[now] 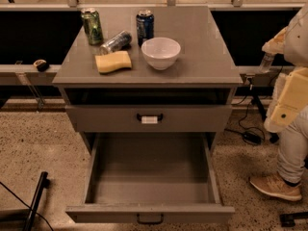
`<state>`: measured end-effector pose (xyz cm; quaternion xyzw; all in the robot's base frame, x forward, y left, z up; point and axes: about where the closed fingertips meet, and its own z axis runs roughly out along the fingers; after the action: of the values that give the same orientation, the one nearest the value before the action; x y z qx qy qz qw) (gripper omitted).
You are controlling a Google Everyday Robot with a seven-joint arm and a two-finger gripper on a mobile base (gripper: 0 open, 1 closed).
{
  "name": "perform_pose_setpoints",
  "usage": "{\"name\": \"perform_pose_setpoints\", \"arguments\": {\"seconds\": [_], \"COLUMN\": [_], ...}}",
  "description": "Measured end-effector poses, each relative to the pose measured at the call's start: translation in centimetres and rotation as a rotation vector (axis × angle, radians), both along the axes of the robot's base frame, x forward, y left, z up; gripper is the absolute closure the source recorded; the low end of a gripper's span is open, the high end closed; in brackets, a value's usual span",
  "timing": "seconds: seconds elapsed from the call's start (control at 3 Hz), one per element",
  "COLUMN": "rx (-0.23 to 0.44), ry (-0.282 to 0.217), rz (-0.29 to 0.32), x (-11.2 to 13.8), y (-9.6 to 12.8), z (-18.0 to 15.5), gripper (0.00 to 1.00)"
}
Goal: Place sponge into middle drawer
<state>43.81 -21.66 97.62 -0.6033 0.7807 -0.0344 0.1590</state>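
The pale-yellow sponge (113, 61) lies flat on the grey cabinet top (202, 64), at the front left, next to the white bowl (160, 52). The middle drawer (150, 174) with the plain dark handle (150, 219) is pulled wide open below, and its flat grey inside holds nothing. My cream-yellow gripper (288, 102) hangs at the right edge of the view, off to the right of the cabinet, higher than the tagged drawer and well away from the sponge. It holds nothing that I can see.
A green can (91, 26) and a blue can (144, 26) stand at the back of the top, and a silver can (115, 42) lies on its side behind the sponge. The drawer with the white tag (149, 119) is closed. A person's leg and tan shoe (276, 186) stand at the right.
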Motion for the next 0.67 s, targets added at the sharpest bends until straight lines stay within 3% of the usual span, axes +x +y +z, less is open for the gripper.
{"name": "perform_pose_setpoints", "arguments": {"seconds": [0.33,0.67], "rx": [0.000,-0.004], "ry": [0.000,-0.025], "rz": [0.000,0.082], "x": [0.0,3.4], "y": [0.0,3.2], "z": [0.0,0.0], "gripper": [0.00,0.00]}}
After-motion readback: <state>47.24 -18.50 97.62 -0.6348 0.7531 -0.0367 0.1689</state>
